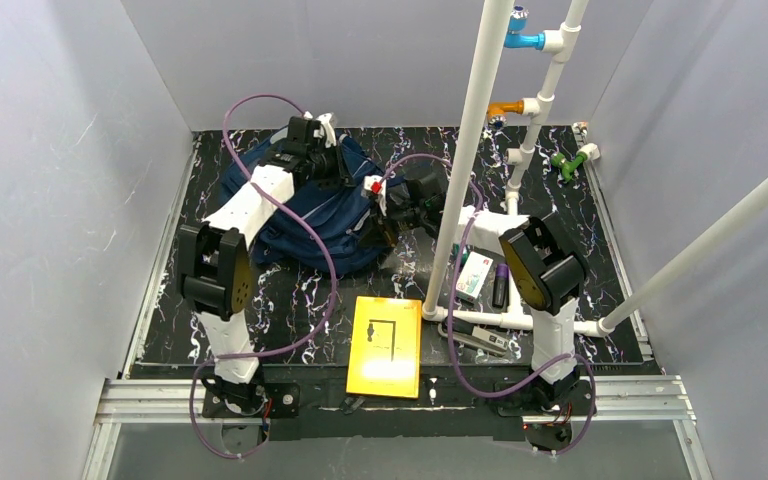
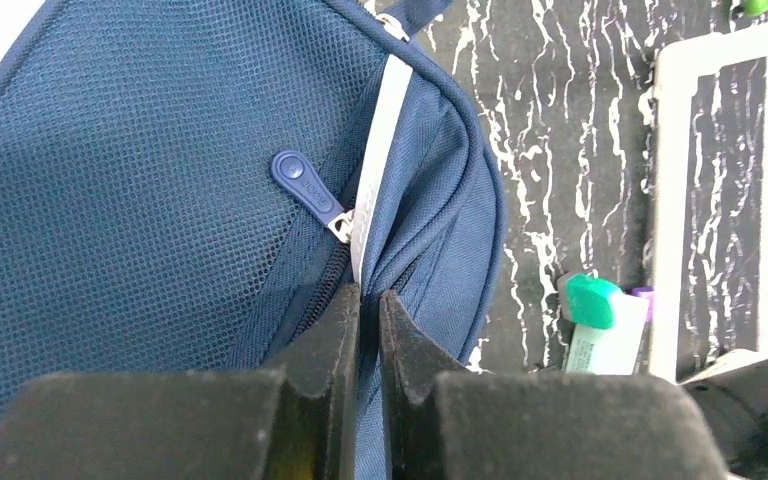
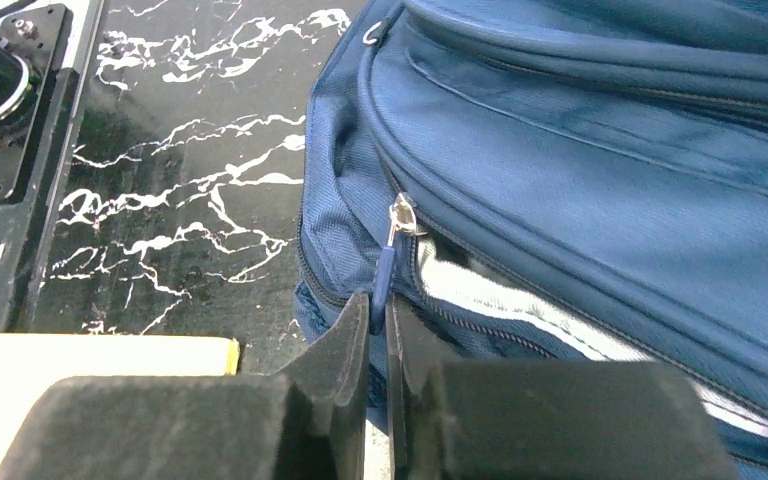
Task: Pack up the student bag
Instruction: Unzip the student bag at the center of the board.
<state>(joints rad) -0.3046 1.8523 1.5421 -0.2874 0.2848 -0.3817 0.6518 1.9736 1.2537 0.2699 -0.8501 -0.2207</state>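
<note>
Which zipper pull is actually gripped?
The slim blue pull under the metal slider on the student bag, pinched by the right gripper. The oval pull on the mesh lies free; the left gripper clamps fabric.

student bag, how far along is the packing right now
Done: nothing looks packed yet, and the inside of the student bag is not visible. In hand: the right fingers are shut on a blue zip pull, and the left fingers pinch the bag's fabric beside another zip, apparently to get it open. Left: the yellow book, the green-capped tube and the small box lie outside.
</note>
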